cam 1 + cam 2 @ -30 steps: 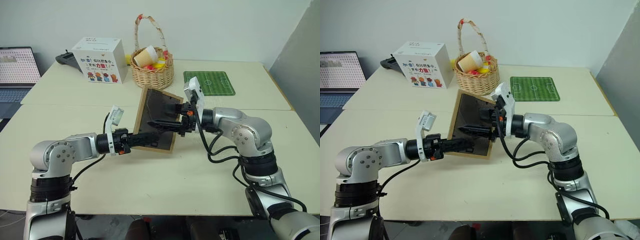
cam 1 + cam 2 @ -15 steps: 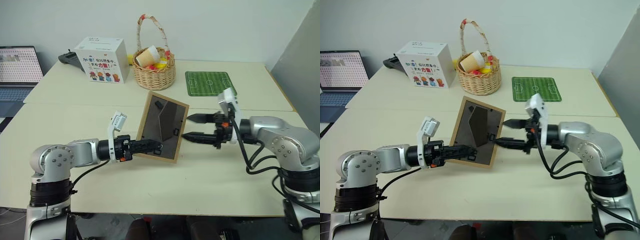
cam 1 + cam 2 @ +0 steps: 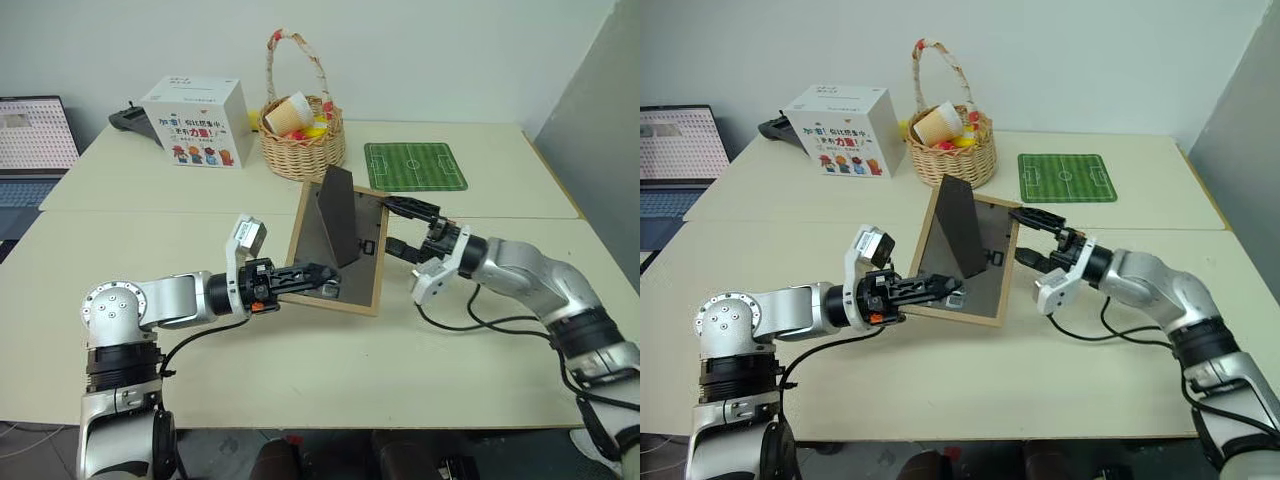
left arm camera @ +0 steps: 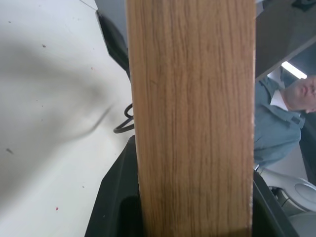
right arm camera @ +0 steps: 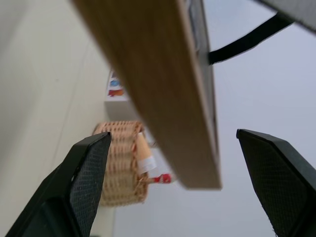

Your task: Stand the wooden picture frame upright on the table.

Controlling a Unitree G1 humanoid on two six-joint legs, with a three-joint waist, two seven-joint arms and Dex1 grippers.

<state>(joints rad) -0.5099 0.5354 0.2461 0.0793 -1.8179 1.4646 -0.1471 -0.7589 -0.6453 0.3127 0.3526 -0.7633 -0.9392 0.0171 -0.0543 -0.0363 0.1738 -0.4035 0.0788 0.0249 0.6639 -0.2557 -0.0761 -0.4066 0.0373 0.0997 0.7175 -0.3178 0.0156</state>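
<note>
Two pale cream worktops butt together under everything, the near one carrying the task and the far one the clutter. At the far left edge sits an open laptop, then a white printed box with a dark device behind it, a wicker basket holding a paper cup and bright bits, and a green soccer-field mat lying flat.

Mid-worktop, the wooden picture frame is raised with its dark back panel toward the camera; its lower edge looks to be at or just above the worktop, though contact cannot be confirmed. Its fold-out stand is swung open, jutting from the back as a dark wedge.

From the left, the left gripper has its fingers clenched on the frame's left edge near the bottom corner; the left wrist view shows the light-wood rail running between the black fingers. From the right, the right gripper has its fingers released and spread wide, straddling the frame's right edge without closing on it; the right wrist view shows the wood edge hanging between the two pads with space on both sides.

By my reading, the stand is deployed and the job is at the handover step: the frame must pass from the left gripper to the right. The next move calls for the right fingers to close on the frame and the left fingers to let go.
</note>
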